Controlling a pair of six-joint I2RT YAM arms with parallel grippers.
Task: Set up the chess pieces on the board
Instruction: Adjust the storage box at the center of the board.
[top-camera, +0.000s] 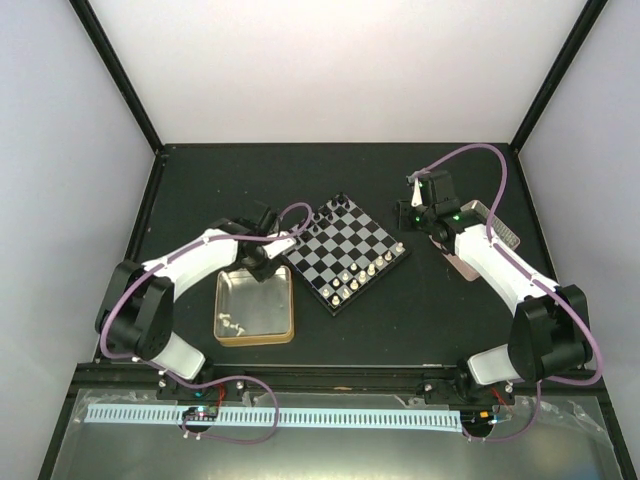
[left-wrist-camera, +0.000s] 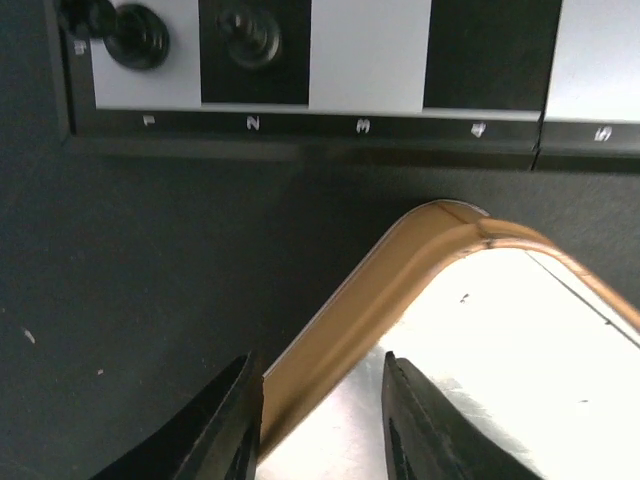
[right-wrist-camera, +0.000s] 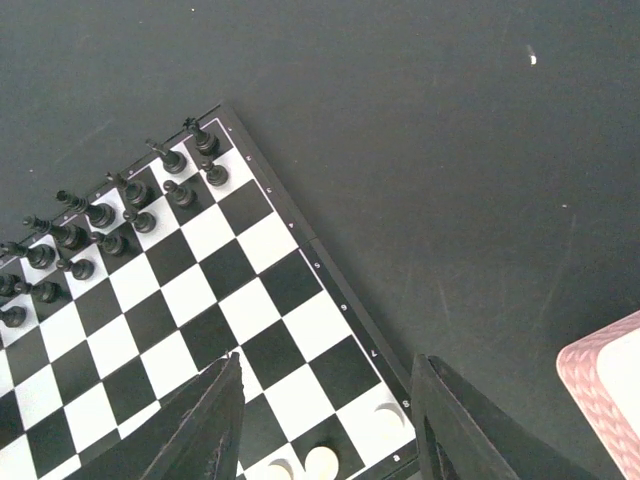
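The board (top-camera: 345, 250) lies tilted at mid-table, with black chess pieces (top-camera: 335, 212) along its far side and white ones (top-camera: 355, 280) along its near side. More white pieces (top-camera: 232, 322) lie in the gold tin (top-camera: 290, 300). My left gripper (left-wrist-camera: 322, 400) hangs over the tin's far corner, open, its fingers (left-wrist-camera: 235, 420) astride the gold rim (left-wrist-camera: 400, 280) with nothing held. Two black pieces (left-wrist-camera: 135, 35) stand on the board's edge (left-wrist-camera: 365, 125) beyond. My right gripper (right-wrist-camera: 325, 400) hovers open over the board's corner (right-wrist-camera: 300, 340), above white pieces (right-wrist-camera: 322, 462).
A pinkish tray (top-camera: 490, 225) sits right of the board, its corner (right-wrist-camera: 610, 380) showing in the right wrist view. The gold tin sits just off the board's left side. Dark mat (top-camera: 200, 190) surrounds everything, and the black frame rail (top-camera: 340, 375) runs along the near edge.
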